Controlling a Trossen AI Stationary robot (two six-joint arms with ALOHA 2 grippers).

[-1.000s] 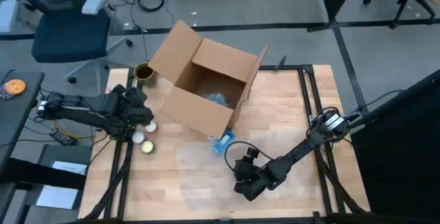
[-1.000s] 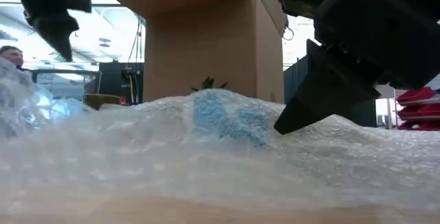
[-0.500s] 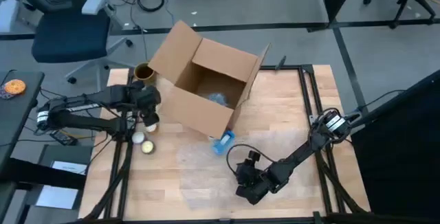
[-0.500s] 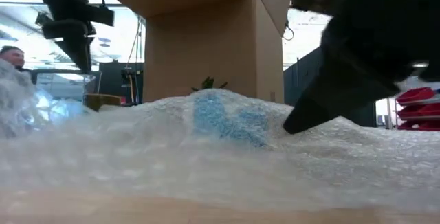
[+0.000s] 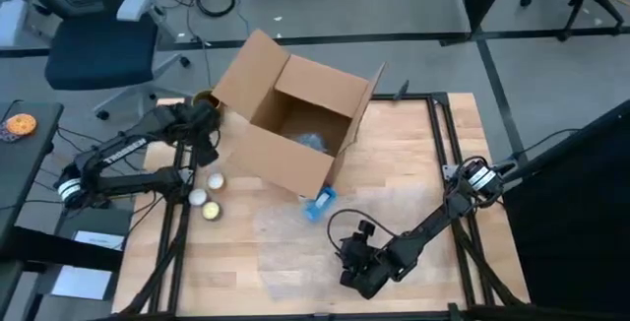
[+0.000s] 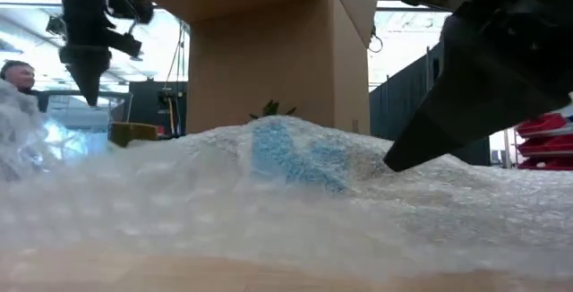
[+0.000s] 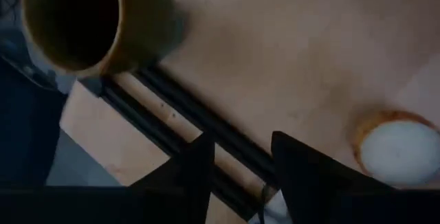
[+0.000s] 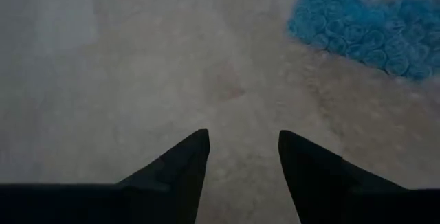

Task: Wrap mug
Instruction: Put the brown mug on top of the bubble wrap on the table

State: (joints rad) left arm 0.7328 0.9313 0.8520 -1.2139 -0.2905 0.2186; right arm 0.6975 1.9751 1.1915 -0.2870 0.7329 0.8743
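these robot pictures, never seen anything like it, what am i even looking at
Two dark robot arms work at a wooden table. One camera looks straight down, one sits at table height, and one rides on each wrist. On the table: an open cardboard box, a clear bubble wrap sheet with a blue patch, a brownish mug at the far left corner, and small round white items. The left gripper hovers near the mug, open and empty. The right gripper is open over the wrap.
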